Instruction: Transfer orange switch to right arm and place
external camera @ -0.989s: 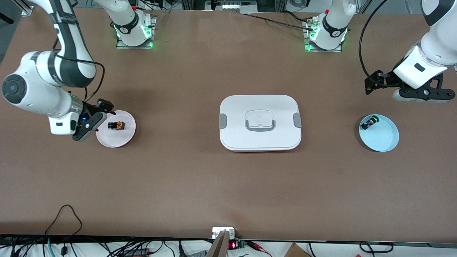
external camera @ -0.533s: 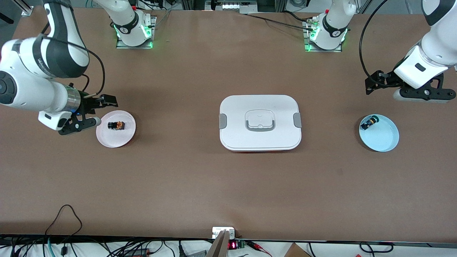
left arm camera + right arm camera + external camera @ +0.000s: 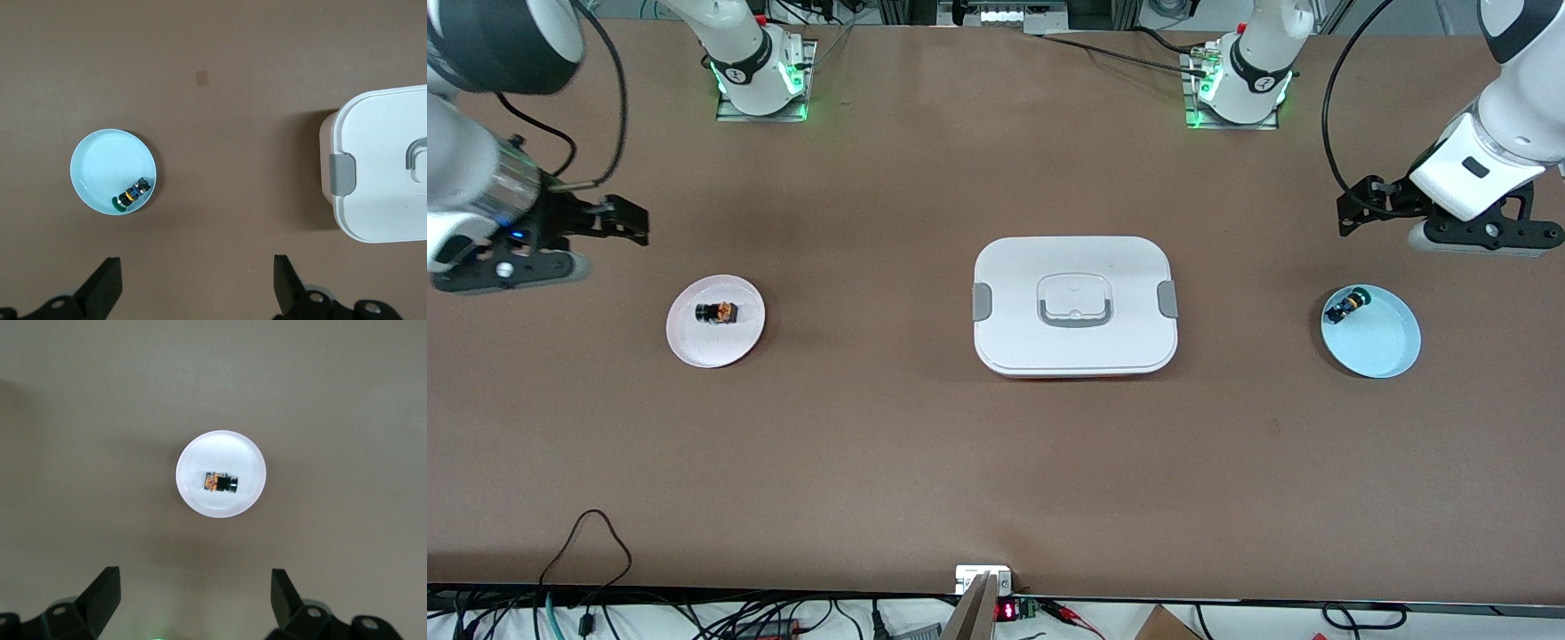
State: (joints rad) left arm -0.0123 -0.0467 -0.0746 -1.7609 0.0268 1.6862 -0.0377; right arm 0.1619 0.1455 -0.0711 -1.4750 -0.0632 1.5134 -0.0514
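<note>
orange switch (image 3: pixel 717 312) lying on its side on the pink plate (image 3: pixel 694 347) — placement looks done | right gripper (image 3: pixel 569 244) hovering over bare desk (image 3: pixel 871 444), jaws wide, empty | left gripper (image 3: pixel 1352 213) waiting, spread empty — above desk near blue plate (image 3: pixel 1392 351)

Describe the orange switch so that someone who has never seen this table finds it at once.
Start at the big white lidded box in the middle of the table and go toward the right arm's end, to the small pale pink plate. The orange switch lies on its side on that plate. Its black cap and orange-and-black body set it apart from the green-capped switch, which sits in the light blue dish at the left arm's end.
</note>
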